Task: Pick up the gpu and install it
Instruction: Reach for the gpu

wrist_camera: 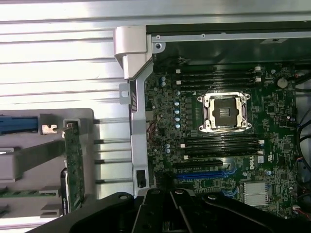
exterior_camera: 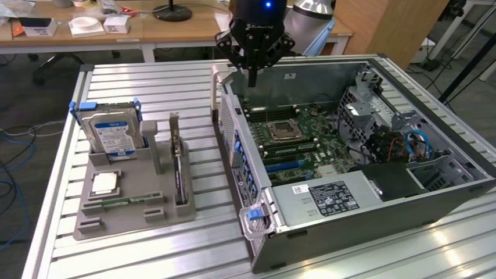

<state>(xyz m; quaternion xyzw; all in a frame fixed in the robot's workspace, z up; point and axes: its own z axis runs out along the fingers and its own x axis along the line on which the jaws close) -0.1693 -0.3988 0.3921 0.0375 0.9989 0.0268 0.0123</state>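
The gpu stands on its long edge in a slot of the grey holder on the exterior view's left, its metal bracket end pointing up at the far side. In the wrist view the gpu appears as a thin green-edged card. My gripper hangs above the left side of the open computer case, its fingers shut and holding nothing. It is well apart from the gpu, up and toward the exterior view's right. My gripper's black body shows in the wrist view over the motherboard.
The holder also carries a silver hard drive with blue rails, a processor chip and a green memory stick. Inside the case lie the CPU socket and a blue expansion slot. The ribbed metal table surrounds both.
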